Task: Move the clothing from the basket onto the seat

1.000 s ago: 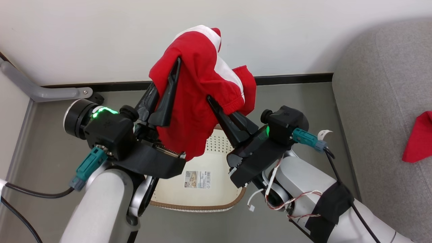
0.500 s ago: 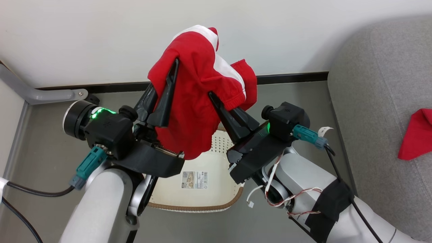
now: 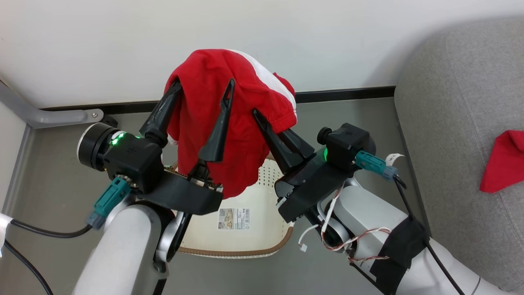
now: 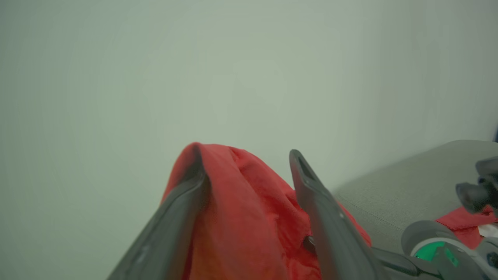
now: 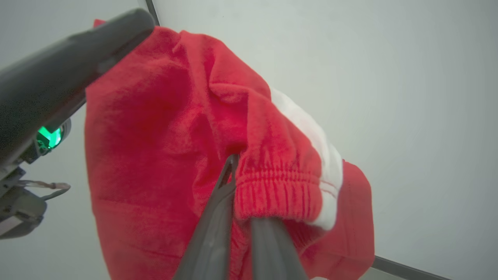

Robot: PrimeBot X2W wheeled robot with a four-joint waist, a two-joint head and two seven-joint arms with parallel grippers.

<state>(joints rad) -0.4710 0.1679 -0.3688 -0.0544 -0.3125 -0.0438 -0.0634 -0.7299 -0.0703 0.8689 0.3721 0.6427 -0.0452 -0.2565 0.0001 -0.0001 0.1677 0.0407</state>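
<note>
The left fingers (image 3: 217,135), closed a second ago, have been spread wide apart; the red white-panelled garment (image 3: 196,69) is draped over them above the basket (image 3: 237,250) and clamped by the right fingers (image 3: 282,143); a second red garment (image 3: 501,164) lies on the seat (image 3: 450,102)

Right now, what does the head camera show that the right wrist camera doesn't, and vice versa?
Head view adds: the basket on the floor, and the seat with a second red garment lying on it. Right wrist view adds: a close look at the right gripper shut on the gathered waistband. Both share: the red-and-white garment held aloft, draped over the open left gripper.
</note>
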